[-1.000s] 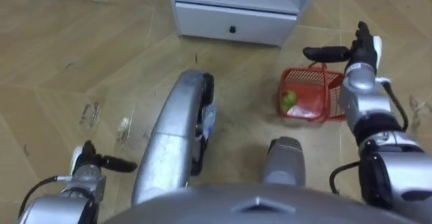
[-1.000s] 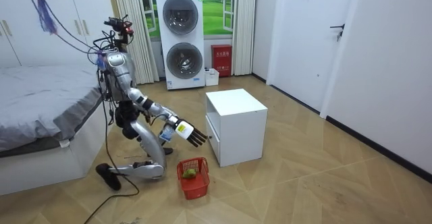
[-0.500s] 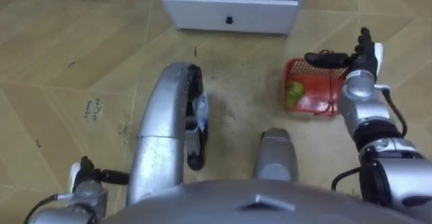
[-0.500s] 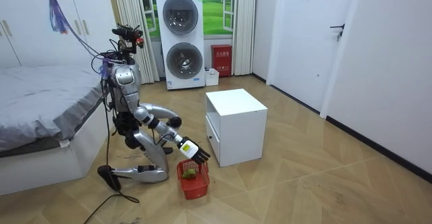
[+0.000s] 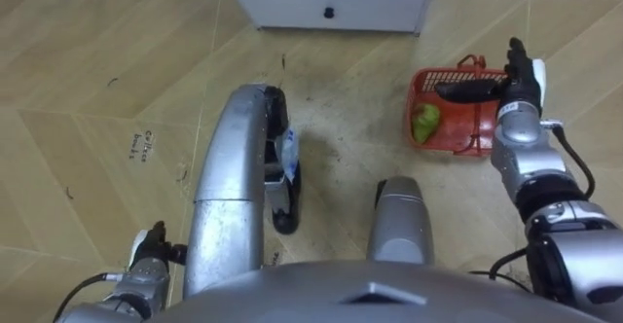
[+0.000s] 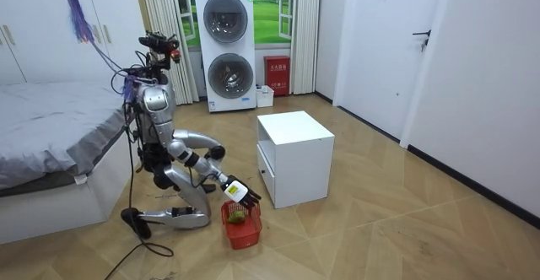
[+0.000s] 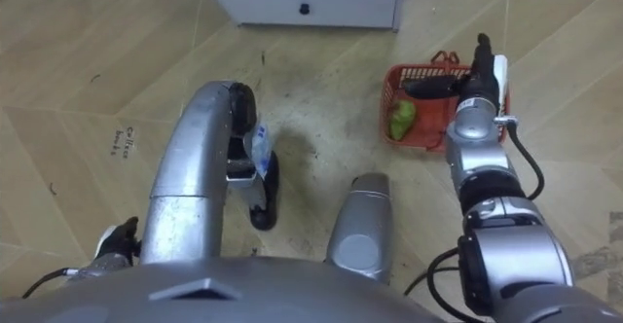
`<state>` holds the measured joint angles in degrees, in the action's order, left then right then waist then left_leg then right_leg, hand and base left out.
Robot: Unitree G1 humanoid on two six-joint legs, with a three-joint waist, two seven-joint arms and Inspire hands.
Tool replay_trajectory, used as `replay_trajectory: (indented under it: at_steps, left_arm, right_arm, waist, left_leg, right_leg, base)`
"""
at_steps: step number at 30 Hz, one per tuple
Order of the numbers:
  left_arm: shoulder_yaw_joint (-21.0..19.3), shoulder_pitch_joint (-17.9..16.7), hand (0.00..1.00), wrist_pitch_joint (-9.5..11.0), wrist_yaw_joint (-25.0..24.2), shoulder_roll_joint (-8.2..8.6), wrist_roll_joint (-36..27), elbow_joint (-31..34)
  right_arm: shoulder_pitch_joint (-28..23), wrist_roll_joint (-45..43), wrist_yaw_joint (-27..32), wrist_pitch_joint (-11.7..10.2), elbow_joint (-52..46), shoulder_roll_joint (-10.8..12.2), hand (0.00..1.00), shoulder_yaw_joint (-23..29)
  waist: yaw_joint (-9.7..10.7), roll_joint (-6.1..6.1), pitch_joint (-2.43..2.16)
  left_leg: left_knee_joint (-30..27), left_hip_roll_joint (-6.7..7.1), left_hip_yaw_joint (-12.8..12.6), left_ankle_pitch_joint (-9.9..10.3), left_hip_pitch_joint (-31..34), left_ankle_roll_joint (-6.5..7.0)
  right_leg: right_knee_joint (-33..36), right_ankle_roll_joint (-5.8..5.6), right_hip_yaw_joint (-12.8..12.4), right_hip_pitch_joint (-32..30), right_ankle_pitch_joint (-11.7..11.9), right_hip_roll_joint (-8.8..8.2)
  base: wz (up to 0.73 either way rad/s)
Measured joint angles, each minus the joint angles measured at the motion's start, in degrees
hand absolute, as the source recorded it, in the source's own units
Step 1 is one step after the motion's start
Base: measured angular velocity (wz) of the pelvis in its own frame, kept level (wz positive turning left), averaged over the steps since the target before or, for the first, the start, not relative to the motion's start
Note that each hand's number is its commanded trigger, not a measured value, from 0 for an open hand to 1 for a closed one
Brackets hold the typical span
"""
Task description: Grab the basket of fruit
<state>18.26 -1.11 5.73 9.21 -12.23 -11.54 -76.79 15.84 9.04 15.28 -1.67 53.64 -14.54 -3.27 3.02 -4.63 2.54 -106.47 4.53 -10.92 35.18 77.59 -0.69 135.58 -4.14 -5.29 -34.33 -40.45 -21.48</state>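
The red fruit basket (image 5: 456,146) stands on the wooden floor to my front right, with a green fruit (image 5: 424,124) lying in its left part. My right hand (image 5: 519,85) hovers at the basket's right edge, fingers straight and thumb stretched left across the opening; I cannot tell whether it touches the basket. In the room view I kneel on the floor, my right hand (image 6: 237,192) just above the basket (image 6: 240,228). My left hand (image 5: 152,253) hangs low at the lower left, away from the basket.
A white cabinet (image 5: 326,4) with a drawer stands just beyond the basket. In the room view a bed (image 6: 51,145) is behind me, and stacked washing machines (image 6: 226,48) stand against the far wall. Open floor lies to the right of the cabinet.
My right hand has moved across to the basket's rim. I have bent lower, so the view has shifted, and my left hand sits lower in the picture.
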Motion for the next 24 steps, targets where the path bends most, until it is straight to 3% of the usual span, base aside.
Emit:
replay_trajectory:
  at_steps: [4,8,15,24]
  left_arm:
    - [0.0,-0.3,0.0,-0.4,-1.4,-0.1,0.4,2.0]
    - [0.0,-0.7,0.0,-1.5,-2.4,-0.2,1.1,3.3]
    - [0.0,-0.7,0.0,-2.0,-3.8,-0.32,1.1,3.4]
    - [1.2,-1.0,0.0,-3.3,-5.3,-0.56,1.1,3.1]
  right_arm:
    - [0.3,0.2,-1.2,0.0,1.8,-1.3,0.0,0.0]
    - [2.6,1.0,-1.7,0.0,4.8,-1.7,0.0,-0.5]
    - [3.9,3.1,-2.3,0.4,9.1,-3.0,0.0,-0.6]
    - [3.8,9.2,-4.5,0.5,13.8,-5.1,0.0,-2.3]
  waist:
    - [-1.8,0.38,0.01]
    - [-2.1,0.37,0.04]
    - [-3.5,0.3,0.1]
    - [-5.3,1.12,0.07]
  left_leg:
    - [0.2,-1.0,-0.3,-0.1,0.9,-0.19]
    - [0.4,-1.95,-1.0,-0.1,1.3,-0.2]
    - [0.4,-1.88,-1.0,-0.2,2.0,-0.03]
    - [0.6,-2.0,-1.1,-0.8,2.2,0.12]
  right_leg:
    - [0.2,-0.05,-0.5,-1.7,-0.1,0.47]
    - [0.2,-0.04,-0.6,-2.5,-0.1,0.64]
    - [0.1,-0.05,0.0,-2.9,-0.1,0.47]
    - [0.2,-0.06,0.9,-2.7,-0.1,0.32]
  base:
    - [0.0]
    - [0.01]
    - [0.05]
    - [0.04]
